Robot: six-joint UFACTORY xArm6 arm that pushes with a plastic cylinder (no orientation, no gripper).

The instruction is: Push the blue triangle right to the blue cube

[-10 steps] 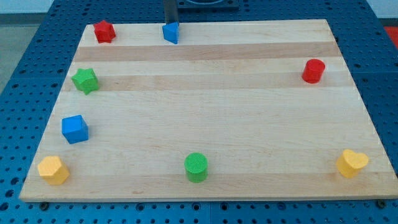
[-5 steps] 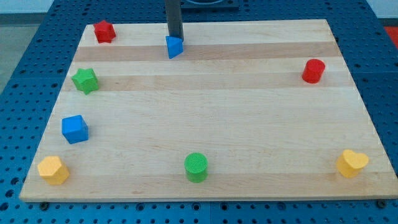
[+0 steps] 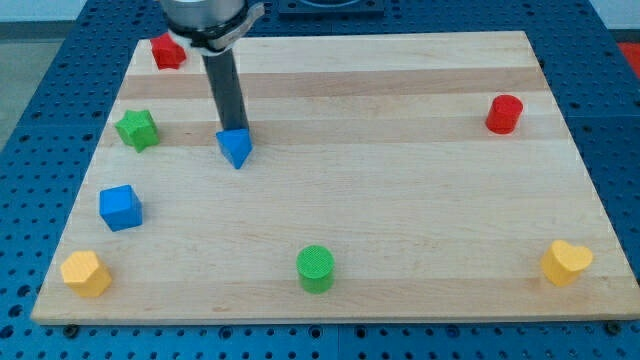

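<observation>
While my tip [image 3: 233,131] touches the blue triangle [image 3: 236,148], only bare board separates it from the blue cube [image 3: 120,207].

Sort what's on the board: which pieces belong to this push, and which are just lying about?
In the job: blue triangle, blue cube, my tip at the triangle's top edge.
Lying about: red block, green star, yellow block, green cylinder, red cylinder, yellow heart.

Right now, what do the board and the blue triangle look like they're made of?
The board looks like pale unfinished wood: lengthwise grain and plank bands show. The blue triangle seems matte plastic, uniformly coloured; I can't confirm more. My tip sits at its top edge.
</observation>
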